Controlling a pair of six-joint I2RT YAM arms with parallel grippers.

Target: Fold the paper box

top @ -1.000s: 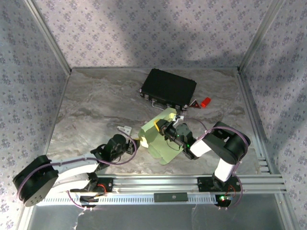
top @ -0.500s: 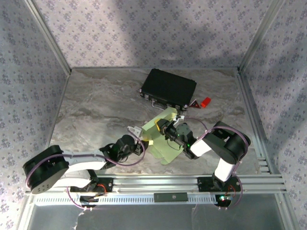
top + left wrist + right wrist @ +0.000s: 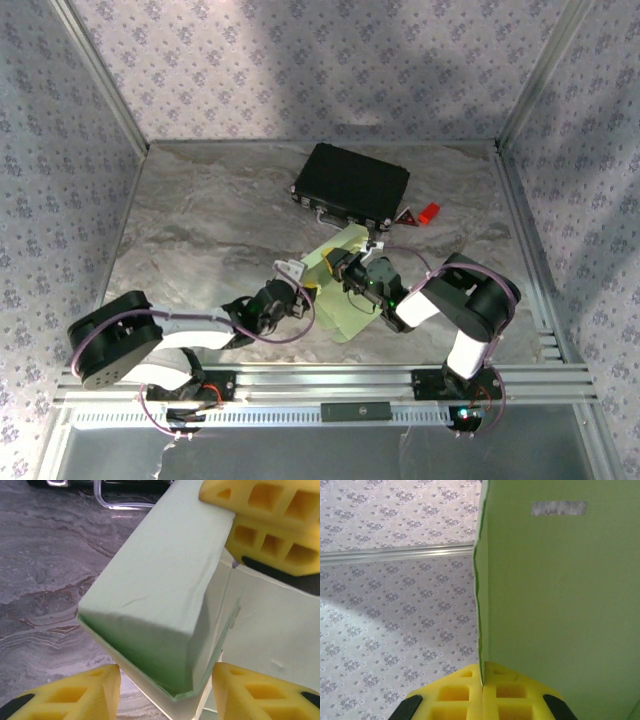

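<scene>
Right fingers [image 3: 457, 695] pinch the paper box [image 3: 345, 318] edge, its long axis near-to-far

No writing that I can read.
The only mark is a small grey rectangular patch [image 3: 558, 508] on the pale green card paper box [image 3: 560, 605], high above my right gripper [image 3: 483, 677], whose yellow fingertips pinch the card's edge. It is too blurred to give any letters. The card face just ahead of my left gripper [image 3: 165, 680] carries nothing legible.
</scene>
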